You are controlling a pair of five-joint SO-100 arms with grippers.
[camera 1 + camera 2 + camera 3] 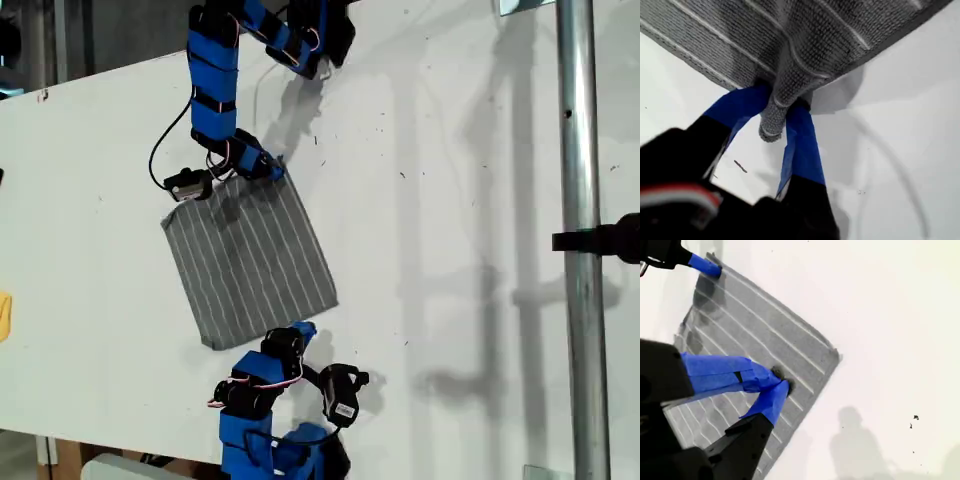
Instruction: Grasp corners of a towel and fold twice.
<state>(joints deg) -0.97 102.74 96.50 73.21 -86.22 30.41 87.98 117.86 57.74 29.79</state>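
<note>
In the exterior view the towel (250, 260) lies flat on the white table (450, 200), a little toward 9 o'clock from the middle of the picture, with its stripes running roughly from 12 to 6 o'clock. My first gripper (272, 170) is at the corner (280, 175) of the cloth that points to 1 o'clock. My second gripper (300, 330) is at the edge of the cloth toward 5 o'clock. A metal pole (580, 200) stands at 3 o'clock, well apart from the cloth.

In the first wrist view the two blue fingers (800, 145) are closed on this corner (771, 127). The cloth is bunched between them and its rounded tip sticks out past the pinch.

In the second wrist view the blue fingers (765, 402) of my second gripper meet at their tips, on the cloth (755, 330) just inside its near edge. They are closed, but whether any cloth is caught between them I cannot tell. My first gripper shows at the far corner.
</note>
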